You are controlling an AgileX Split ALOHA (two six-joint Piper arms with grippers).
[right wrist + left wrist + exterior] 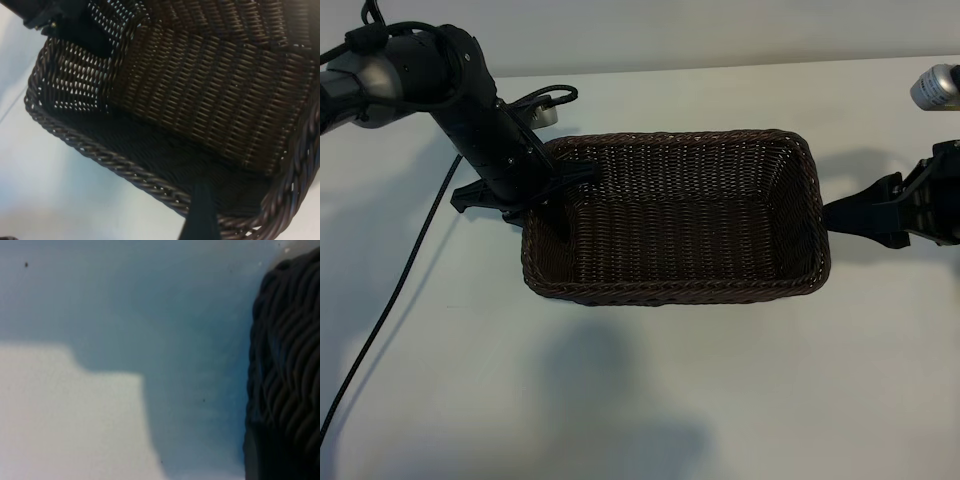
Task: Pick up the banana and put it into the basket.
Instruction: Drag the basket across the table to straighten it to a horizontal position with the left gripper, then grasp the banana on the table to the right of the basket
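The tabletop [650,390] carries the basket [675,290] at centre, long axis running left to right, interior bare in every view; the banana appears in none of the views, so its bearing from either pincer, its long axis and the nearer arm cannot be established. The left pincer [552,192] sits at the basket's left end, straddling the rim wall, set narrow, one finger apparently inside the wall; whether it clamps the wicker cannot be told; the right pincer [860,215] rests just outside the right end, spread wide, holding nothing.
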